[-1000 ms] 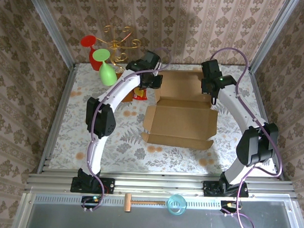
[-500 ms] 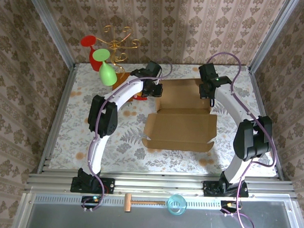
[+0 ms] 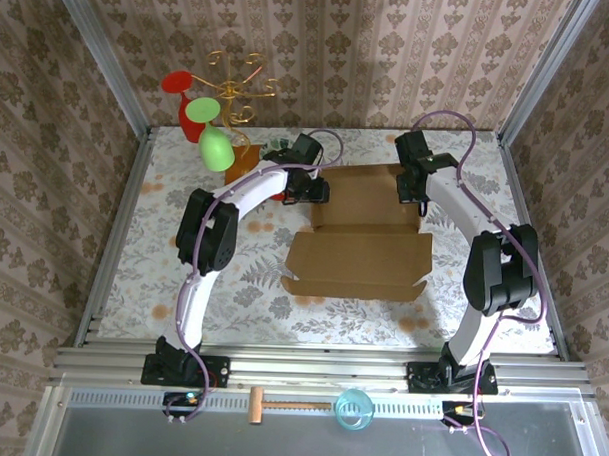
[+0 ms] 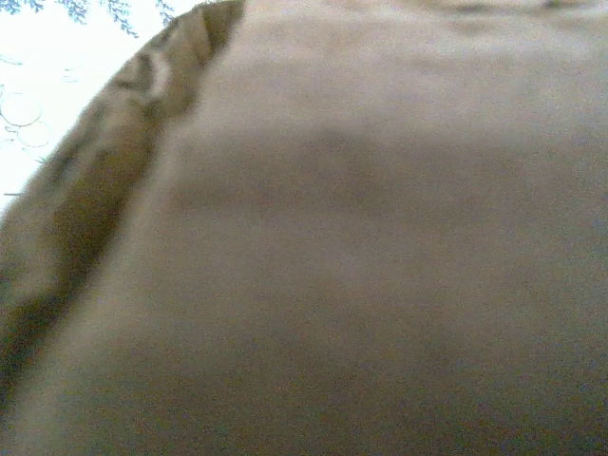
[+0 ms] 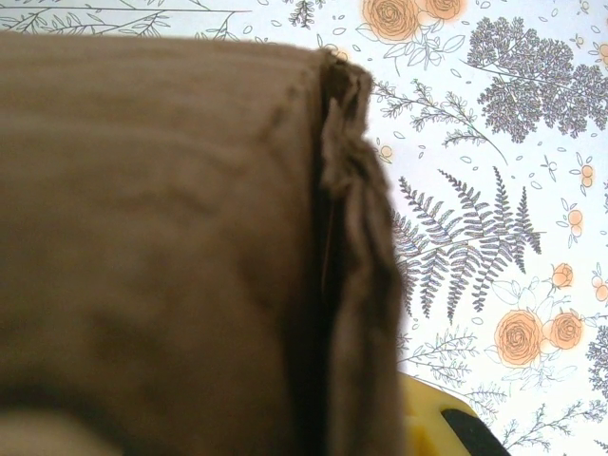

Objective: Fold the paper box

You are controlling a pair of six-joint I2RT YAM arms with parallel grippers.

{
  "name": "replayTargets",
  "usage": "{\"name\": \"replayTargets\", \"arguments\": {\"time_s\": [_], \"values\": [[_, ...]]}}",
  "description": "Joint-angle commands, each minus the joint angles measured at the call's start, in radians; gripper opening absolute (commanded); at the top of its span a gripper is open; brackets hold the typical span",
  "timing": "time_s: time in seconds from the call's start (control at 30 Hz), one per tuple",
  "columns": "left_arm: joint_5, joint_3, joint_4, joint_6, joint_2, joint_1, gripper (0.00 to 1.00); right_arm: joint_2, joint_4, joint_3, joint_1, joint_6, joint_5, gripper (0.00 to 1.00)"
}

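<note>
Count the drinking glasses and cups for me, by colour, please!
Red glass: 1
Green glass: 1
Blue cup: 1
Total: 3

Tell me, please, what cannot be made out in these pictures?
Left wrist view: the paper box is too close and blurred.
Top view: the left gripper is too small to tell open or shut.
Right wrist view: a yellow object, cut off by the bottom edge.
</note>
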Motion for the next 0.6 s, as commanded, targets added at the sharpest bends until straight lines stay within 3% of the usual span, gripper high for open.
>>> {"name": "replayTargets", "arguments": {"time_s": [0.0, 0.33, 0.57], "values": [[0.004, -0.028, -0.011, -0.009, -0.038, -0.016, 0.38, 0.012, -0.016, -0.011, 0.004, -0.015, -0.050, 0.00], [-0.069, -0.090, 0.001, 0.005, -0.060, -0.033, 0.28, 0.022, -0.018, -0.007, -0.001, -0.009, -0.061, 0.00], [-0.198, -0.092, -0.048, 0.016, -0.055, -0.057, 0.00, 0.032, -0.032, 0.003, -0.002, -0.004, -0.057, 0.00]]}}
